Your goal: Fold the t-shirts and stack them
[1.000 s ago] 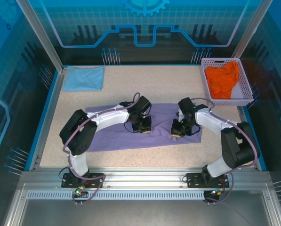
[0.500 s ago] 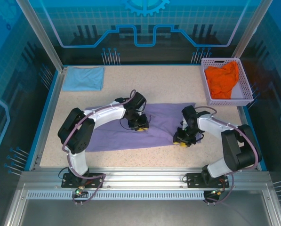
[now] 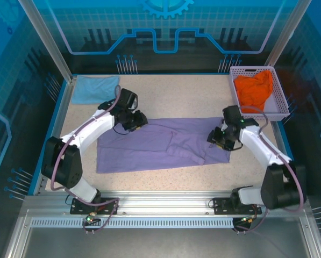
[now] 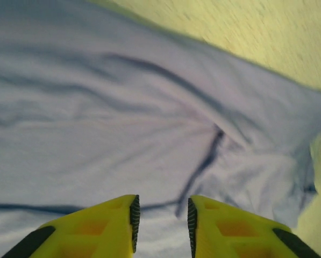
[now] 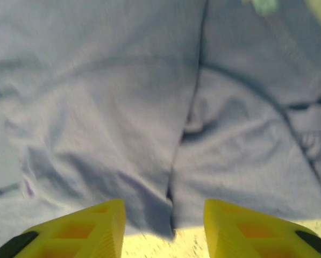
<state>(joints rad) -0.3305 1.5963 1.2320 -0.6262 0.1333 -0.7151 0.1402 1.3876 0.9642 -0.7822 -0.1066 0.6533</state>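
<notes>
MID-FOLD ON THE TABLETOP: The lavender t-shirt (image 3: pixel 160 145) lies spread as a long band across the middle of the tabletop (image 3: pixel 176 91), nearer the near edge than the far one. I have an arm over each end of it. The left fingers (image 4: pixel 95 231) stand a narrow gap apart above the shirt's far edge, with nothing between them. The right fingers (image 5: pixel 90 228) stand wider apart over the rumpled right end, also empty.

As I read it, the step in hand is a fresh grasp at both ends for the next fold. To do it well, I would set each pinch right at the cloth's edge and catch every layer there. Then I would lift both ends evenly, so the band stays taut and the crease runs straight.

The light blue t-shirt (image 3: pixel 95 88) sits folded at the far-left corner. The orange t-shirt (image 3: pixel 252 91) is crumpled in the basket (image 3: pixel 281 91) at the far-right corner.

I cannot tell how many layers the lavender band has, and no lettering can be made out on it. The left wrist view is blurred. The arms cover part of each end of the shirt from above. The basket wall hides the lower part of the orange shirt. Neither pair of fingers touches the cloth.
</notes>
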